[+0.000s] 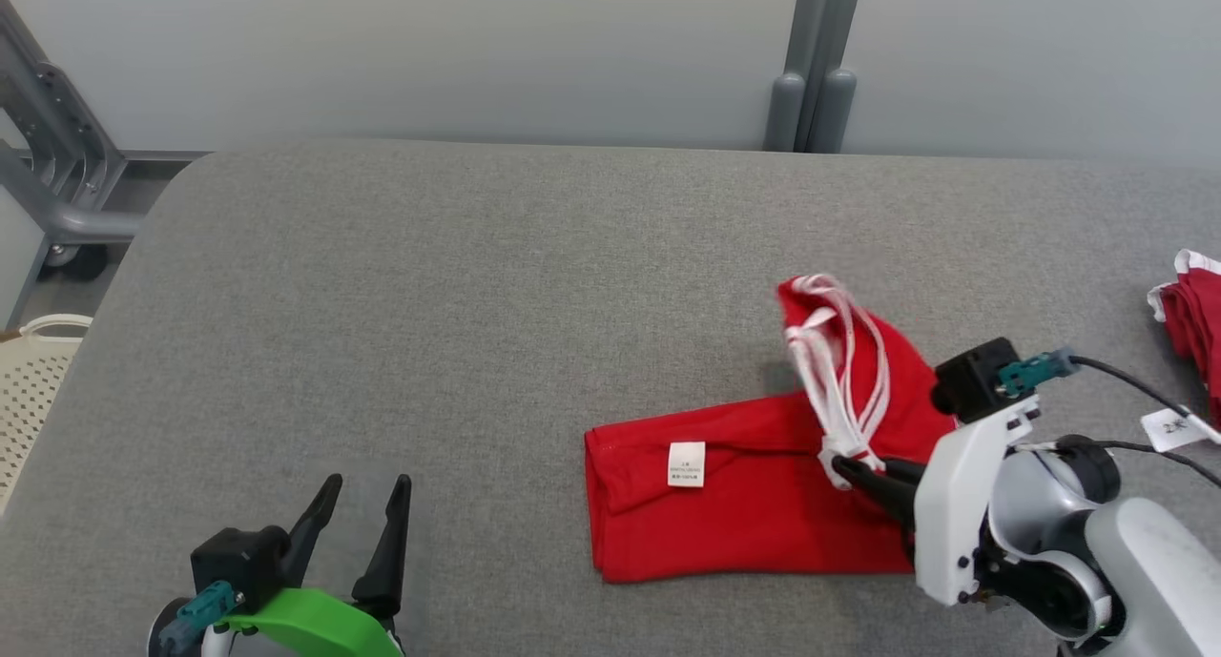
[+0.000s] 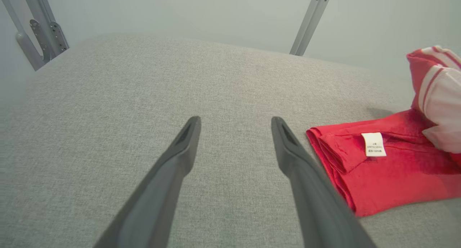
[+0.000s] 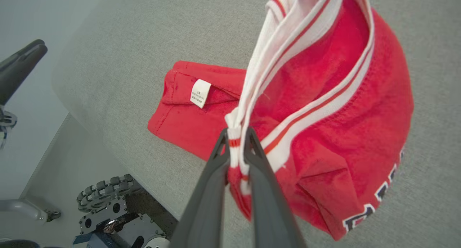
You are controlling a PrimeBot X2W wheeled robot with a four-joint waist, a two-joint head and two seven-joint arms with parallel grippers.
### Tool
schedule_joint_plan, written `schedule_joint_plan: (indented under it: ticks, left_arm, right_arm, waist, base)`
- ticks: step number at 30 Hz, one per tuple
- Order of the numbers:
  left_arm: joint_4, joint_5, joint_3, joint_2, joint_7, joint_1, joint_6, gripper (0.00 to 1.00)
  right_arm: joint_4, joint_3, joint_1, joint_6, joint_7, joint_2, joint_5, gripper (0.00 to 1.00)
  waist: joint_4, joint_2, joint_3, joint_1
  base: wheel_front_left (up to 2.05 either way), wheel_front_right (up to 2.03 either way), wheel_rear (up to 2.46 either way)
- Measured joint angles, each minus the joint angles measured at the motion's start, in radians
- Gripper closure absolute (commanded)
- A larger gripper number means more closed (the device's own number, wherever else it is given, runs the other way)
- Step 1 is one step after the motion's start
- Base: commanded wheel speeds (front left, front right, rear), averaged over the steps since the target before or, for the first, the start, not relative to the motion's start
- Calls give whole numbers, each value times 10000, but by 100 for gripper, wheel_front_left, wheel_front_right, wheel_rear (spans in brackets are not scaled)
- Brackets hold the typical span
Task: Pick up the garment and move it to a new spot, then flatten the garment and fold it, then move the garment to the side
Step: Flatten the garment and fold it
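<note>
Right gripper (image 1: pixel 844 468) (image 3: pixel 236 132) is closed tight on the garment (image 1: pixel 744 514) (image 2: pixel 389 176) (image 3: pixel 324 115), pinching its white-and-red striped trim (image 1: pixel 839 371) (image 3: pixel 288 53) and holding that end raised to the right of the white care label (image 1: pixel 686 463) (image 2: pixel 373 144) (image 3: pixel 200 93). Garment is red and partly folded. The portion around the care label lies flat on the grey table (image 1: pixel 429 304) (image 2: pixel 144 89). Left gripper (image 1: pixel 370 485) (image 2: pixel 235 122) is spread wide and holds nothing. It hovers over the table well left of the care label, clear of the cloth. A second red cloth (image 1: pixel 1197 314) lies far right of the care label.
</note>
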Motion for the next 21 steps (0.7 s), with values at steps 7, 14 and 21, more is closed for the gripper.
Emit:
schedule_joint_plan:
  ticks: [7,14,21]
  left_arm:
    - [-42,581,696,-362,-4,-47,-267,0]
    - [161,1254,1325,-504,-13,24,-803,0]
    - [633,1632,1985,-512,-15,294,-1304,0]
  right_arm:
    - [1026,1413,-650,-2,-525,395,-21,100]
    - [1400,2665,-1180,-2,-972,755,144,100]
    - [1503,3567,-1489,0,-1097,775,341,100]
  waist:
    - [321,0,67,0]
    - [642,0,120,0]
    - [700,0,100,0]
  base:
    - [0,0,0]
    - [0,0,0]
    - [0,0,0]
